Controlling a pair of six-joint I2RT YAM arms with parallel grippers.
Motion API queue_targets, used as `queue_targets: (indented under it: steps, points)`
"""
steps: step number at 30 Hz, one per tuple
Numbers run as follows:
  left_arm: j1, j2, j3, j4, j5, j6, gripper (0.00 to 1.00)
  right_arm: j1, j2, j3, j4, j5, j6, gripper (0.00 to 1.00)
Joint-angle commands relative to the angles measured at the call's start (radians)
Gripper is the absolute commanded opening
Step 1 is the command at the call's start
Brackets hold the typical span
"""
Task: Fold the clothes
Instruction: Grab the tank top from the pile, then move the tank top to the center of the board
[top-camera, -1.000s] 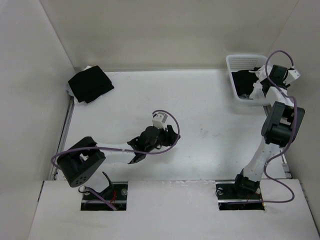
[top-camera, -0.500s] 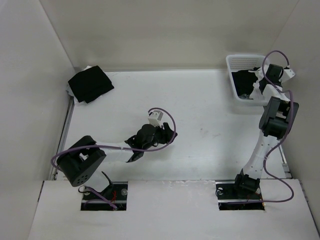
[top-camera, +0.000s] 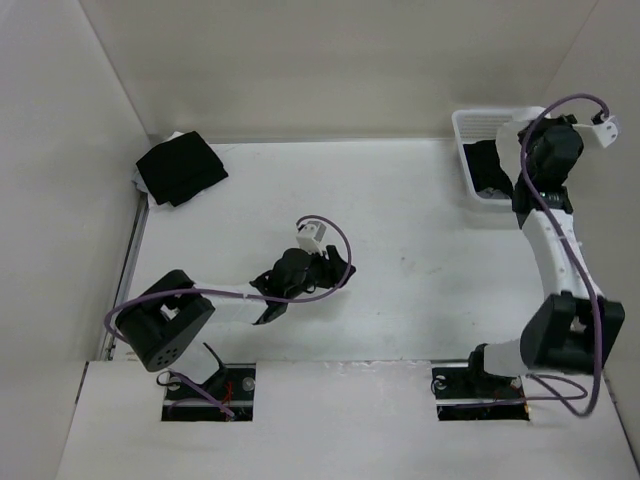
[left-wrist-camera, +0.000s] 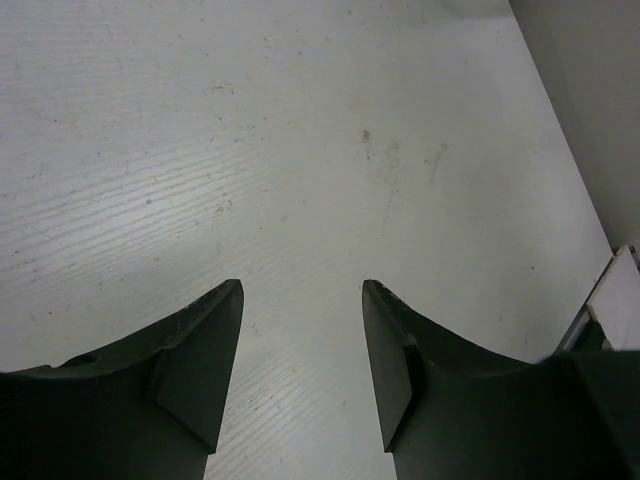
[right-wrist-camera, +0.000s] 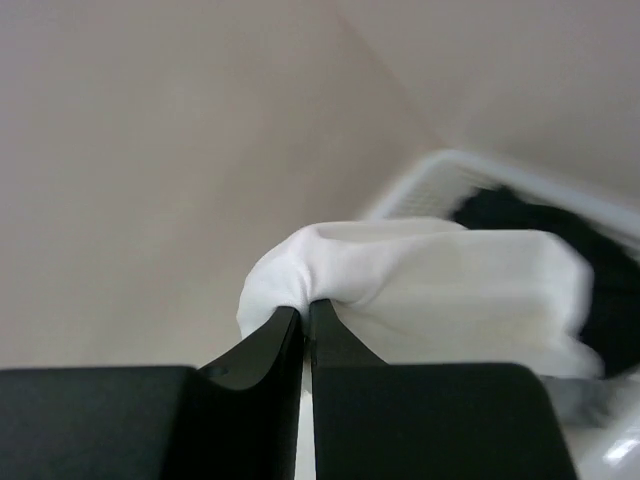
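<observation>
At the white basket (top-camera: 466, 122) in the table's far right corner, pinching a bunched fold of the white top (right-wrist-camera: 420, 270) between the pressed-together fingers of the right gripper (right-wrist-camera: 305, 305), with a black garment (right-wrist-camera: 520, 215) behind it in the basket. Near mid-table, half open and holding nothing at the left gripper (left-wrist-camera: 302, 290), over the table (left-wrist-camera: 300, 120).

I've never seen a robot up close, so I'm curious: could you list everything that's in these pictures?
top: one, white, pinched by the right gripper at the basket
basket: one, white, table's far right corner
black clothing: count unclear, black, inside the basket
black pile: one, black, table's far left corner
table: one, white, under everything
left gripper: one, black, open, over the table's middle
right gripper: one, black, shut on the top
</observation>
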Motion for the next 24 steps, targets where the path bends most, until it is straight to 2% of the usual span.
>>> queue_targets:
  steps: [1, 6, 9, 11, 12, 13, 15, 16, 17, 18, 20, 21, 23, 24]
  points:
    - [0.039, -0.079, -0.03, 0.055, -0.005, -0.024, 0.49, 0.169, -0.203, -0.04, 0.094, -0.102, 0.017, 0.05]
    - [0.145, -0.231, -0.08, -0.026, -0.066, -0.091, 0.49, 0.457, -0.381, -0.022, 0.03, -0.257, 0.038, 0.07]
    - [0.232, -0.364, -0.108, -0.121, -0.1, -0.116, 0.5, 0.603, -0.44, -0.121, 0.031, -0.292, 0.049, 0.11]
    - [0.267, -0.416, -0.119, -0.161, -0.1, -0.123, 0.52, 0.669, -0.45, -0.227, 0.044, -0.277, 0.09, 0.18]
    - [0.289, -0.455, -0.126, -0.195, -0.096, -0.129, 0.52, 0.694, -0.44, -0.29, 0.05, -0.27, 0.118, 0.25]
    - [0.304, -0.484, -0.133, -0.225, -0.094, -0.126, 0.52, 0.718, -0.387, -0.363, 0.05, -0.262, 0.154, 0.36]
    - [0.329, -0.52, -0.14, -0.282, -0.097, -0.114, 0.53, 0.717, -0.301, -0.396, 0.03, -0.282, 0.184, 0.47]
    - [0.35, -0.533, -0.146, -0.328, -0.1, -0.104, 0.53, 0.714, -0.235, -0.401, 0.012, -0.291, 0.19, 0.56]
    - [0.37, -0.538, -0.151, -0.365, -0.102, -0.1, 0.53, 0.72, -0.202, -0.411, -0.01, -0.288, 0.18, 0.6]
    - [0.383, -0.538, -0.156, -0.388, -0.1, -0.1, 0.53, 0.722, -0.187, -0.428, -0.011, -0.276, 0.175, 0.6]
    - [0.398, -0.541, -0.166, -0.416, -0.097, -0.099, 0.52, 0.772, -0.162, -0.479, -0.002, -0.243, 0.169, 0.54]
    - [0.401, -0.546, -0.176, -0.431, -0.103, -0.093, 0.52, 0.797, -0.15, -0.5, -0.008, -0.227, 0.17, 0.46]
    - [0.401, -0.55, -0.182, -0.448, -0.114, -0.081, 0.52, 0.865, -0.119, -0.548, -0.022, -0.208, 0.178, 0.24]
    - [0.398, -0.55, -0.185, -0.457, -0.12, -0.077, 0.51, 0.886, -0.113, -0.557, -0.028, -0.205, 0.181, 0.21]
